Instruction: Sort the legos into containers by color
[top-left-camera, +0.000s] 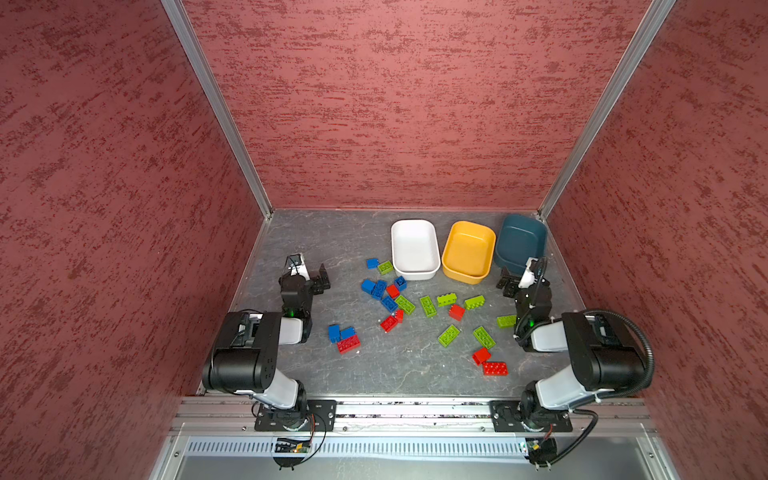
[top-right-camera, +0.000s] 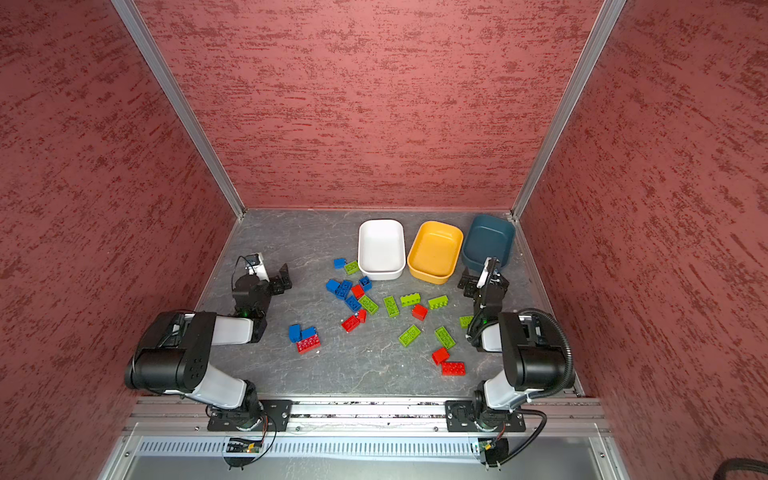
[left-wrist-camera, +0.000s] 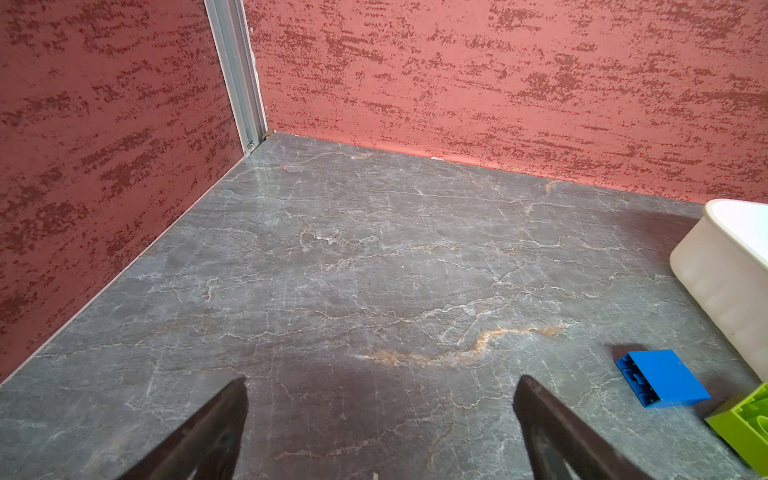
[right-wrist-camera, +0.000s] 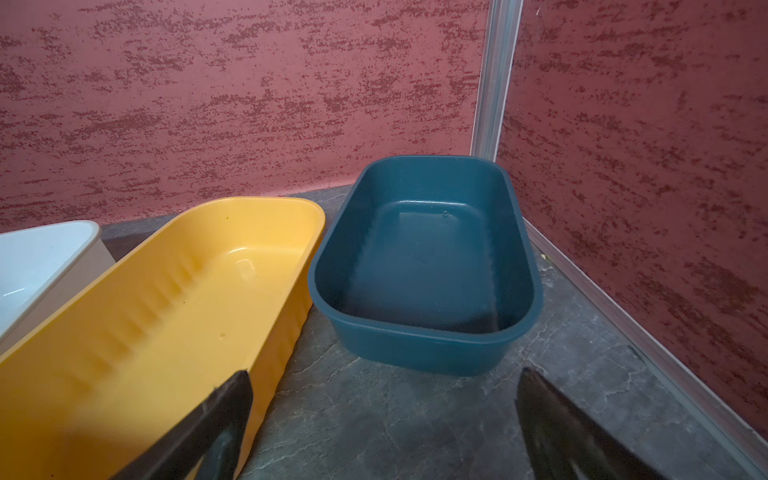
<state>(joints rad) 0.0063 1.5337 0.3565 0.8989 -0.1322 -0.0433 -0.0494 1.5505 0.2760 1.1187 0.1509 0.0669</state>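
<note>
While all legos (top-left-camera: 405, 304) lie loose on the grey table (top-left-camera: 399, 370) and the white tub (top-left-camera: 415, 275), yellow-orange tub (top-left-camera: 463, 277) and teal tub (top-left-camera: 521, 218) stand empty, both grippers gape wide, holding nothing.
Left gripper (top-left-camera: 322, 279) is nearer the blue brick (top-left-camera: 372, 263), which lies to its right in both top views, just beside the white tub and tipped on its side; long axis unclear. Right gripper (top-left-camera: 507, 284) faces the teal tub; lime bricks (top-left-camera: 474, 302) lie left of it, back toward its base.
</note>
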